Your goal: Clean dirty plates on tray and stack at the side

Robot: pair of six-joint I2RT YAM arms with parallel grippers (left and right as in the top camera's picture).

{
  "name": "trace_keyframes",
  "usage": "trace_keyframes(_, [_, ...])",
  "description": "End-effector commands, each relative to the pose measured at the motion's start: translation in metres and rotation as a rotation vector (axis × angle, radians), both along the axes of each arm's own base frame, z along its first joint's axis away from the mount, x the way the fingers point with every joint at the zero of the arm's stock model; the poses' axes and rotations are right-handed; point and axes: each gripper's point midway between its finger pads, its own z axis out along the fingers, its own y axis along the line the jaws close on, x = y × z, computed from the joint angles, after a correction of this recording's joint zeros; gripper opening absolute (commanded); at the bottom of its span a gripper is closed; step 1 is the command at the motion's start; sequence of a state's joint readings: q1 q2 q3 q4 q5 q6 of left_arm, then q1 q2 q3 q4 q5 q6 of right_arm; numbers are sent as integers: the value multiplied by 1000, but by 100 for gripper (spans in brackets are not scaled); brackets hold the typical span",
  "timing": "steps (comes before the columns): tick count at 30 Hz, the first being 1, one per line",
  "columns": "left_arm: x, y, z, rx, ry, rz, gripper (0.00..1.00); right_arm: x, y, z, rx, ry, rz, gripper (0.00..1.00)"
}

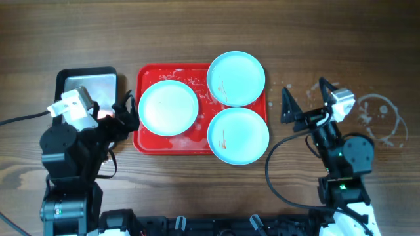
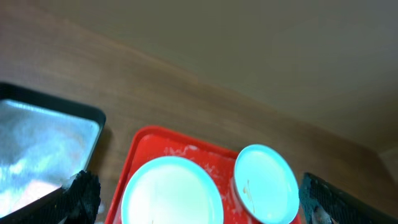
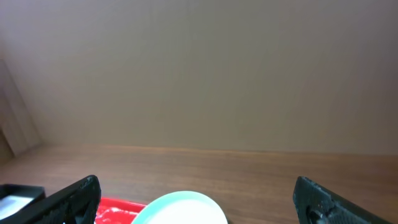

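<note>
Brown wooden table [image 1: 197, 33] carries the tray [image 1: 147, 73] with three plates [image 1: 168, 107]; left fingers [image 2: 84, 194] and right fingers [image 3: 81, 194] gape wide, holding nothing.

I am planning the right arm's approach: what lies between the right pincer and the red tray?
Nothing: only bare wooden table separates the open right pincer from the tray, as the overhead view shows.

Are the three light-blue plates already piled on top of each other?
No. From overhead, the left plate, the upper right plate and the lower right plate lie side by side on the tray, none atop another.
</note>
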State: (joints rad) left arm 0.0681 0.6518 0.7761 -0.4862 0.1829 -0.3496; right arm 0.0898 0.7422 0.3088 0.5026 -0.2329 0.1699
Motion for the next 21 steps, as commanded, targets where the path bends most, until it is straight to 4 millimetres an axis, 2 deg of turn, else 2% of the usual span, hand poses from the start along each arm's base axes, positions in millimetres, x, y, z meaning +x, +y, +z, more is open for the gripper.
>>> trace_keyframes(1, [-1, -4, 15, 2, -36, -23, 100, 10, 10, 24, -15, 4, 57, 100])
trace_keyframes(6, [-1, -4, 15, 1, -36, -24, 100, 17, 20, 36, -17, 11, 113, 100])
trace_keyframes(21, [-1, -4, 15, 1, -32, -24, 100, 21, 28, 35, -20, 92, 165, 100])
